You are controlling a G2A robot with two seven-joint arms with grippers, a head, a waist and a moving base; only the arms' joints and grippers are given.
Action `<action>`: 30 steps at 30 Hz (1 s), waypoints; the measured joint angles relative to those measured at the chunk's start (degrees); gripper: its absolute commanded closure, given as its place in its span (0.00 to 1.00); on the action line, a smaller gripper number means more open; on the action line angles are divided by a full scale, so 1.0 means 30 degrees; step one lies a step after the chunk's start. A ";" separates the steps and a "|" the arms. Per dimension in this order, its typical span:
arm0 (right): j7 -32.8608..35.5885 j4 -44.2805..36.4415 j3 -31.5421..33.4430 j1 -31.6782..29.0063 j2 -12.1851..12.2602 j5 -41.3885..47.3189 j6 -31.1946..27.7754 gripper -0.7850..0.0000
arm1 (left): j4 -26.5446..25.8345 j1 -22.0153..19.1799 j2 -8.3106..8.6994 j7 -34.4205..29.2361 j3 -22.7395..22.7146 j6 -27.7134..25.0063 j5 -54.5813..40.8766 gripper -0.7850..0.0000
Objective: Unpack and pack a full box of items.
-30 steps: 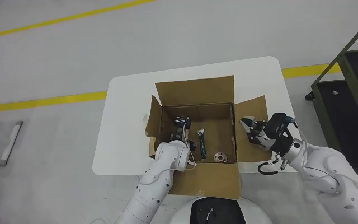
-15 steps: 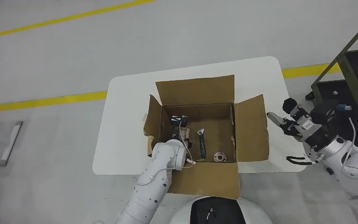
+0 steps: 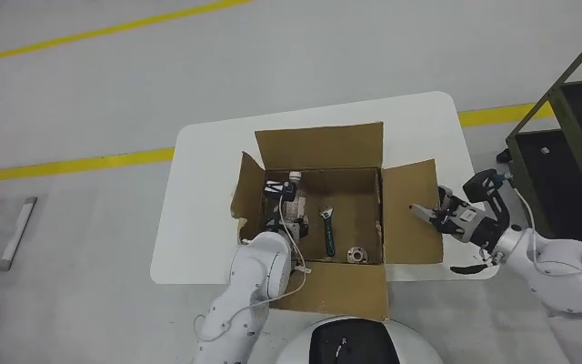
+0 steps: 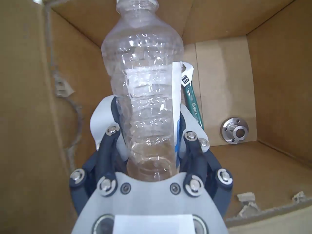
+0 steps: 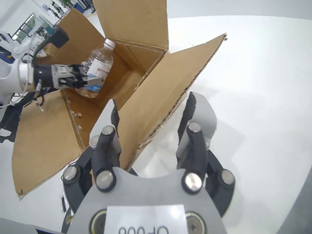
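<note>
An open cardboard box [image 3: 318, 146] stands in the middle of the white table [image 3: 205, 200]. Above the box's left side my left gripper [image 4: 146, 118] is shut on the lower body of a clear plastic bottle [image 4: 142, 57] with a white cap; the bottle [image 3: 291, 196] is tilted, cap toward the back wall. A green-handled wrench [image 4: 192, 103] and a round metal flange [image 4: 234, 130] lie on the box floor. My right gripper [image 5: 153, 115] stands open at the outer edge of the box's right flap [image 5: 170, 79], one finger on either side of it.
All the box's flaps are spread outward; the near flap [image 3: 346, 291] lies over the table's front edge. A dark green rack [image 3: 546, 136] stands off the table's right end. Bare tabletop lies left of the box and behind it.
The left gripper has risen a little with the bottle, which now shows above the box's left side. The right gripper left the right flap, swung out to the right, then came back to its edge.
</note>
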 measured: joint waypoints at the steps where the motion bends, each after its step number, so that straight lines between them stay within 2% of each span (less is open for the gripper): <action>1: -0.0007 0.0106 -0.0095 0.0060 -0.0003 -0.0073 -0.0013 1.00 | -0.0384 0.0161 0.0025 -0.0035 -0.0194 0.0013 -0.0019 1.00; 6: -0.0007 0.0723 -0.0418 0.0362 -0.0010 -0.0110 -0.0138 1.00 | -0.2336 0.0991 0.0152 -0.0209 -0.1374 0.0094 0.0010 1.00; 12: -0.0104 0.1087 -0.0465 0.0552 0.0008 -0.0087 -0.0285 1.00 | -0.3887 0.1576 0.0269 -0.0330 -0.2926 0.0262 -0.0144 1.00; 23: -0.0367 0.1474 -0.0220 0.0923 0.0028 0.0478 0.0161 1.00 | -0.5580 0.2157 0.0385 -0.0174 -0.4291 -0.0045 -0.0052 1.00; 30: -0.0629 0.1196 0.0170 0.0773 0.0059 0.0572 0.0430 1.00 | -0.5498 0.2300 0.0456 -0.0700 -0.4398 -0.0420 0.1441 1.00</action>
